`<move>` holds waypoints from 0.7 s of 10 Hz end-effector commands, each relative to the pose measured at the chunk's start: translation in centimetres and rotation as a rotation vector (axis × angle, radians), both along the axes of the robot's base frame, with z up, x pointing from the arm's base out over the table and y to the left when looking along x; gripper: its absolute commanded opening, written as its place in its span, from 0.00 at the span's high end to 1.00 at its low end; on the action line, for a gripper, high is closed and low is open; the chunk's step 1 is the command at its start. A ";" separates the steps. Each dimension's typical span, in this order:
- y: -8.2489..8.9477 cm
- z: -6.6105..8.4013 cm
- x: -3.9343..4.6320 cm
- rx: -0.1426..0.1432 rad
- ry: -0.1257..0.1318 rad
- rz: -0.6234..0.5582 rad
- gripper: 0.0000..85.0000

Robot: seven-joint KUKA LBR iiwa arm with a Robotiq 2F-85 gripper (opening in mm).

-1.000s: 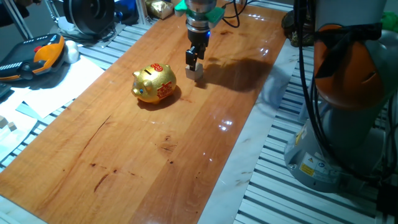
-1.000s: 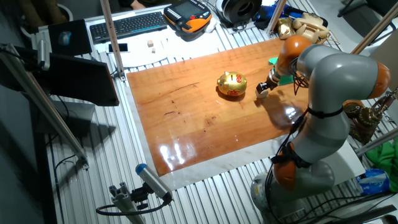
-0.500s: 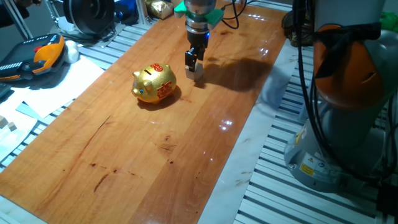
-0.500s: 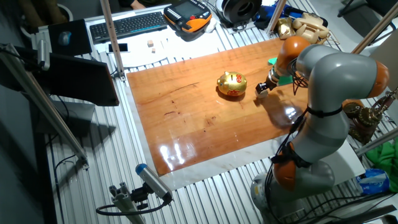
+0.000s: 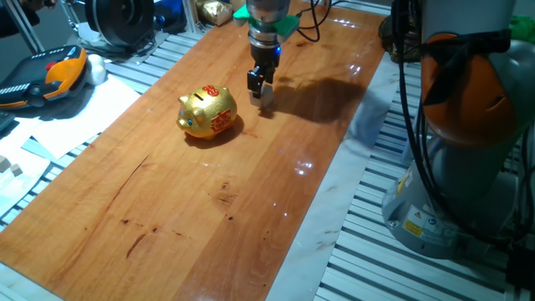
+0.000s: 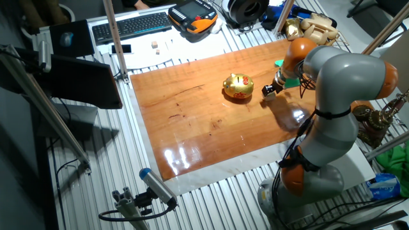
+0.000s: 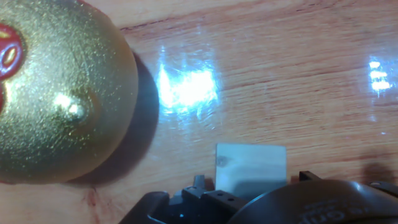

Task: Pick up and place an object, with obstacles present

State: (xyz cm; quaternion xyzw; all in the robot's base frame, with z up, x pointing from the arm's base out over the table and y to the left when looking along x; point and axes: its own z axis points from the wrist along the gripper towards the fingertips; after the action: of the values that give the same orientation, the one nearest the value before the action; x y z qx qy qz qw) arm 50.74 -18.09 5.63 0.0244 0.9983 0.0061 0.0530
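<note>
The wooden cube (image 5: 266,94) sits between the jaws of the gripper (image 5: 261,86), close beside the golden piggy bank (image 5: 207,114) but not touching it. In both fixed views the jaws look open around the cube, though whether it has left the surface of the wooden counter (image 5: 251,192) is hard to tell. The hand view shows the cube (image 7: 251,167) at the jaw tips with the piggy bank (image 7: 59,93) bulging large to one side, well apart from the grasp. The approach from straight above probably serves to keep the arm clear of that obstacle. My judgement: closing the jaws on the cube comes next, and a sideways drift toward the bank risks a knock.
</note>
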 end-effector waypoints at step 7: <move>-0.1 -1.0 0.25 0.007 -0.005 0.009 0.20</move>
State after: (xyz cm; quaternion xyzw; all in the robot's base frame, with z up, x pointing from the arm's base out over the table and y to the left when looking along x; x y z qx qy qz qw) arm 51.00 -18.14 4.62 0.0201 0.9982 0.0096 0.0552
